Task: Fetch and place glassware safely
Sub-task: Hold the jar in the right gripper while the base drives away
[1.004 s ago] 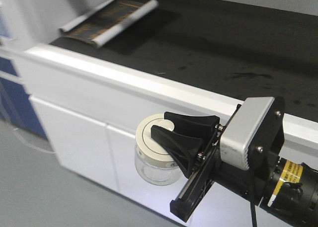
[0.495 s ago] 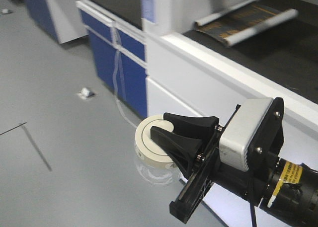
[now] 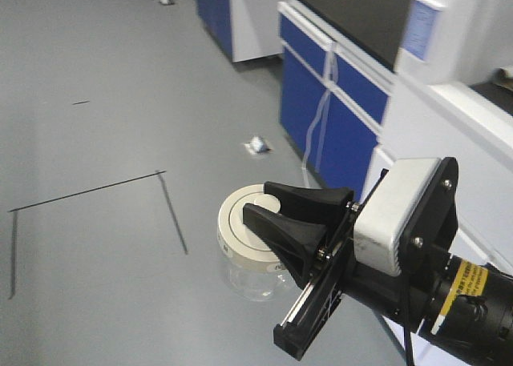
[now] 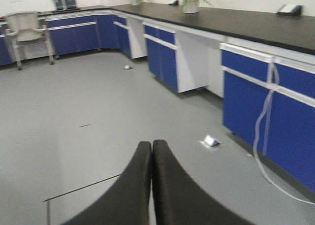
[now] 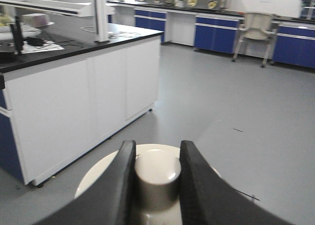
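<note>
Progress, as I judge it, stands about halfway: the fetch is done and the placing is all left. My right gripper (image 3: 260,202) pinches the knob (image 5: 156,178) of the lid (image 3: 240,238), one finger on each side. The jar (image 3: 252,279) hangs below it in the air, touching nothing else.

Under it is only grey floor (image 3: 96,126). Blue cabinets (image 3: 337,118) stand to the far right in the front view, and a black counter (image 5: 74,43) stands to the left in the right wrist view, both well apart from the jar. I see no surface under or just beside the jar, so I take it that no setting-down has begun.

My left gripper (image 4: 151,145) is pressed together with nothing between its fingers and has no part in the hold.

The whole weight hangs from the lid, and I cannot tell how firmly the lid sits on the glass. That is my worry for what is left: reach a counter, lower until the base rests, then let go. Whether anything is inside the jar I cannot make out.
</note>
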Controlling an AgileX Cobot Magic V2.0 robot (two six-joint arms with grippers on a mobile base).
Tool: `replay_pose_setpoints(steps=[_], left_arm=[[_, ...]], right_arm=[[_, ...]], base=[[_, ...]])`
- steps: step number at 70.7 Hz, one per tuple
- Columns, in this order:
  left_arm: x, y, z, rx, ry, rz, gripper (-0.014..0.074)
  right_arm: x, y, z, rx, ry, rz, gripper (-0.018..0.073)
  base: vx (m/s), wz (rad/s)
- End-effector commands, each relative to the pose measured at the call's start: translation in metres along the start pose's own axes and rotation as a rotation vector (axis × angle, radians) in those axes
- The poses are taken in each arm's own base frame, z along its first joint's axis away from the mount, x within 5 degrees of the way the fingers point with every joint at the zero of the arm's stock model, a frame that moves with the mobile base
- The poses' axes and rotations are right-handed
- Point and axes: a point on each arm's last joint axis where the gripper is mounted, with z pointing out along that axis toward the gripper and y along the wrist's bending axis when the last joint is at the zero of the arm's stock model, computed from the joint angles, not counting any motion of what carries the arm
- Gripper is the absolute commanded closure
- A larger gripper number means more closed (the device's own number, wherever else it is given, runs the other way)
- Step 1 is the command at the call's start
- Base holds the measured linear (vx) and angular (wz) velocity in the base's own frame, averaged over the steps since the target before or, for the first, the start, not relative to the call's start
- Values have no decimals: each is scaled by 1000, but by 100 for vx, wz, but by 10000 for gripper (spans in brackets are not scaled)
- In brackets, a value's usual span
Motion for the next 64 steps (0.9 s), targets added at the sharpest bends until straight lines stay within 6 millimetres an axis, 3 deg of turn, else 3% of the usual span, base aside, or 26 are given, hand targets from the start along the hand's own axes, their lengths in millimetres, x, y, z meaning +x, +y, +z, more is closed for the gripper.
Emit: replay_pose_setpoints(steps=[1, 43, 64], left_arm=[[-14, 0, -1, 10, -81, -13, 603], [-14, 0, -1, 10, -81, -13, 603], [-14, 0, -1, 10, -81, -13, 603]], right_arm=[[-24, 0, -3, -9, -152, -7, 563], [-24, 0, -3, -10, -153, -7, 563], [-24, 0, -3, -10, -153, -7, 563]], base=[[13, 57], [18, 65], [24, 42]])
